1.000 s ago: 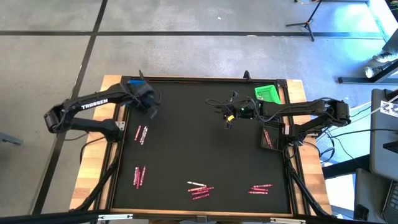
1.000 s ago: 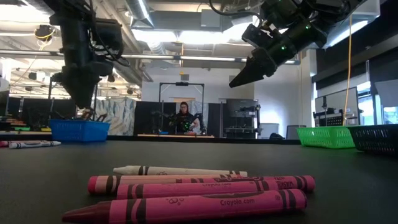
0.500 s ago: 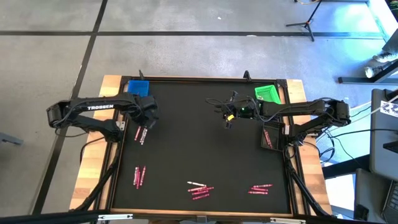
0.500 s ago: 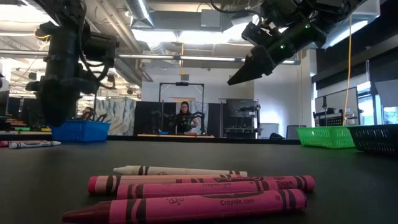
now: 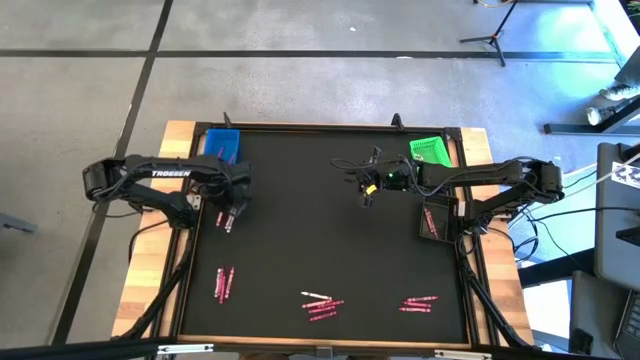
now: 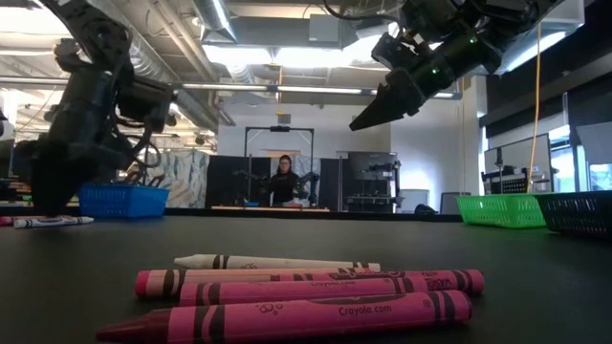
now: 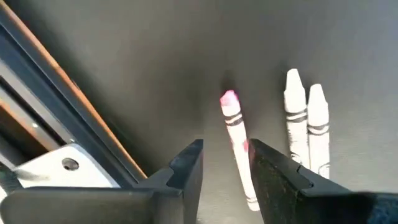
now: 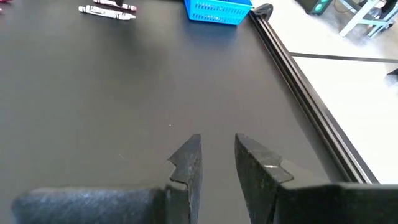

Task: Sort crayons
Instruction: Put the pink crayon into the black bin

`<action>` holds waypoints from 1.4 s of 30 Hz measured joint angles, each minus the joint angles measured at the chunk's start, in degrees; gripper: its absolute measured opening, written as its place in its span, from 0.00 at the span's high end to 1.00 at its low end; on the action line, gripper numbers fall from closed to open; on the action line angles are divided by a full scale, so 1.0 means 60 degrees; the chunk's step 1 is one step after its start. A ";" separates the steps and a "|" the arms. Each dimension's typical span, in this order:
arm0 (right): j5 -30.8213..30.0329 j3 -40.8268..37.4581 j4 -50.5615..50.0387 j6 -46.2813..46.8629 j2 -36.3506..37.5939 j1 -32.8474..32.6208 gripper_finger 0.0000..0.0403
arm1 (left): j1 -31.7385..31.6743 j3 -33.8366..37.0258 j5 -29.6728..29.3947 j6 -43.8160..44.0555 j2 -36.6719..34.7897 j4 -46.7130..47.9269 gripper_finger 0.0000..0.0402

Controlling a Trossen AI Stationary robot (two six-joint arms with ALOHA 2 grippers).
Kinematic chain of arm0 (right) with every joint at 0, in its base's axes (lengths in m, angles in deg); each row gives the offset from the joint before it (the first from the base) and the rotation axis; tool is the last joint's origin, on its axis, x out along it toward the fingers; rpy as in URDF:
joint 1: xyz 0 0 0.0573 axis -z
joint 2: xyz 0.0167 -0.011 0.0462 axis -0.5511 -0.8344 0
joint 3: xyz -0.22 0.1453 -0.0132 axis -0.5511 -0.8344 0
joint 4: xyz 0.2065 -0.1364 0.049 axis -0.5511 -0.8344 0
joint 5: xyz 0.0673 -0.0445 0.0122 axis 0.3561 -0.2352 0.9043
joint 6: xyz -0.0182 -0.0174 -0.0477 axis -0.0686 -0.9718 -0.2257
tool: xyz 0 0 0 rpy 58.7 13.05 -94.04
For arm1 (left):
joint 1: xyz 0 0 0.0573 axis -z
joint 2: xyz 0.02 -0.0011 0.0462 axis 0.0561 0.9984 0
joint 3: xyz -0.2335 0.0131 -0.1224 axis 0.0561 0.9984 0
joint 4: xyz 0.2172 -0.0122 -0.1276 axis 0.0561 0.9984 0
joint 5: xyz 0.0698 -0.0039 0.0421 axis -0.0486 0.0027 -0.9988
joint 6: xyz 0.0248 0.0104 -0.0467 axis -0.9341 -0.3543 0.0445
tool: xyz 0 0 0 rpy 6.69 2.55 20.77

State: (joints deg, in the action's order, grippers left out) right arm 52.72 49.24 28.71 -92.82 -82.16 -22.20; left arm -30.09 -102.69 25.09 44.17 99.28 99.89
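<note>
My left gripper [image 5: 229,212] is open and low over a small group of crayons [image 5: 227,221] at the table's left side. In the left wrist view its fingertips [image 7: 225,149] stand on either side of a pink crayon [image 7: 235,134], with two pale crayons [image 7: 306,124] lying beside it. I cannot see any touch. In the low view it hangs just above the table [image 6: 46,203]. My right gripper [image 5: 366,198] hovers high over the far middle of the table, open by a narrow gap [image 8: 216,140] and empty.
More crayon groups lie at the near left [image 5: 224,284], near middle [image 5: 320,305] and near right [image 5: 420,302]. A blue tray [image 5: 221,143] stands at the far left, a green tray [image 5: 430,151] at the far right and a dark tray [image 5: 433,220] at the right edge.
My left gripper has gone from beside the blue tray toward the table's near edge and down, and now stands low over the left crayon group. The crayons have not moved.
</note>
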 joint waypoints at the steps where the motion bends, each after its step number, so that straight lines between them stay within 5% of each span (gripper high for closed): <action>1: 0.0000 0.0000 0.0000 0.0000 0.0000 0.0000 0.77 | 0.0004 0.0083 -0.0001 0.0000 -0.0002 -0.0053 0.70; 9: 0.0004 0.0000 0.0014 0.0004 0.0000 0.0003 0.77 | 0.0000 0.0541 0.0073 -0.0040 -0.0028 -0.0424 0.72; 29: 0.0004 0.0000 0.0015 0.0004 0.0000 0.0004 0.77 | 0.0004 0.0519 -0.0081 -0.0170 -0.0041 -0.0406 0.96; 42: 0.0521 0.0000 -0.0001 0.0071 -0.0015 0.0004 0.77 | 0.0852 -0.1445 -0.1241 -0.0585 -0.0631 0.0621 0.96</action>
State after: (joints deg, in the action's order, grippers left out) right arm 55.85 49.24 28.70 -92.39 -82.25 -22.18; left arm -24.98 -111.36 17.64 40.65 95.49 103.62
